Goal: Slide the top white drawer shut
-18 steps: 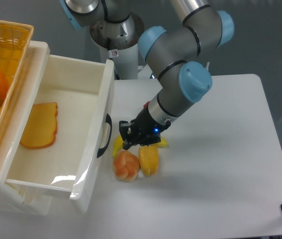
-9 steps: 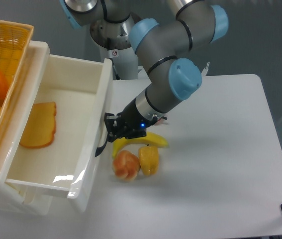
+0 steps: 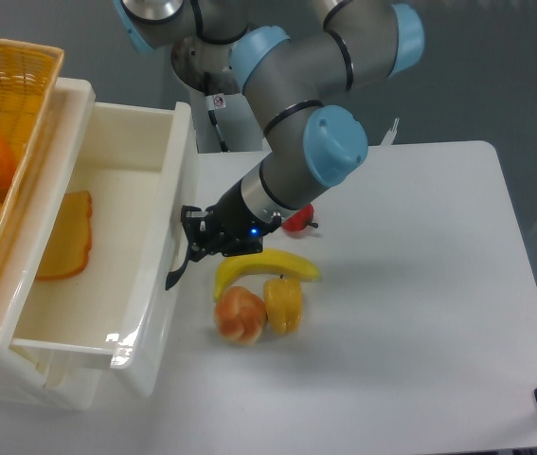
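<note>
The top white drawer (image 3: 116,190) stands partly pulled out of the white cabinet at the left, with an orange toast-like slice (image 3: 64,248) lying inside. Its front panel (image 3: 159,284) faces right and carries a dark curved handle (image 3: 175,268). My gripper (image 3: 195,237) is at the front panel, just above and right of the handle, touching or almost touching it. Its fingers are close together with nothing seen between them.
A yellow woven basket (image 3: 22,71) with food sits on the cabinet top at the far left. On the table right of the drawer lie a banana (image 3: 263,267), an orange-pink fruit (image 3: 240,315), a yellow pepper (image 3: 284,303) and a red item (image 3: 298,218) behind the arm.
My gripper has moved left from above the fruit to the drawer front. The drawer has slid left into the cabinet; the slice inside shows less.
</note>
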Controlling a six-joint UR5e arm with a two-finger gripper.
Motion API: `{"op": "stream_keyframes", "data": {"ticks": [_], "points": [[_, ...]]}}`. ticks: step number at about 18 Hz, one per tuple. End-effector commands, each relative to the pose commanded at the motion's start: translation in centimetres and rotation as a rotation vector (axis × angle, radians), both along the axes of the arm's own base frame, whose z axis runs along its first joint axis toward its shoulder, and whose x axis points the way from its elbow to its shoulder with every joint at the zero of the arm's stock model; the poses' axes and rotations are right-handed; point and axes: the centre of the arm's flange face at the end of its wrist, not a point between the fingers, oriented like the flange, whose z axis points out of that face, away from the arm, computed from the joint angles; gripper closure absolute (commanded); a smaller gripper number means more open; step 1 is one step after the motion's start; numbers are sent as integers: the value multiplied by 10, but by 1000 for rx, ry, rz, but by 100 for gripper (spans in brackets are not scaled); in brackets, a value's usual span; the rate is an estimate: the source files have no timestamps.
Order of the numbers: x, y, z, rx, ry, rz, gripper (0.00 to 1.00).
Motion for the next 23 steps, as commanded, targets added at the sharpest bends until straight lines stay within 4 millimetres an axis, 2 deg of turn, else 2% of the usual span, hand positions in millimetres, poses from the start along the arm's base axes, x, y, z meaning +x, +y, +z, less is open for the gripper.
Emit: {"op": "stream_keyframes", "data": {"ticks": [16,20,23], "points": [[81,44,3,-50,-17,-60,100],[95,49,3,-55,-17,-78,100],[98,53,2,-51,-6,-75,100]]}}
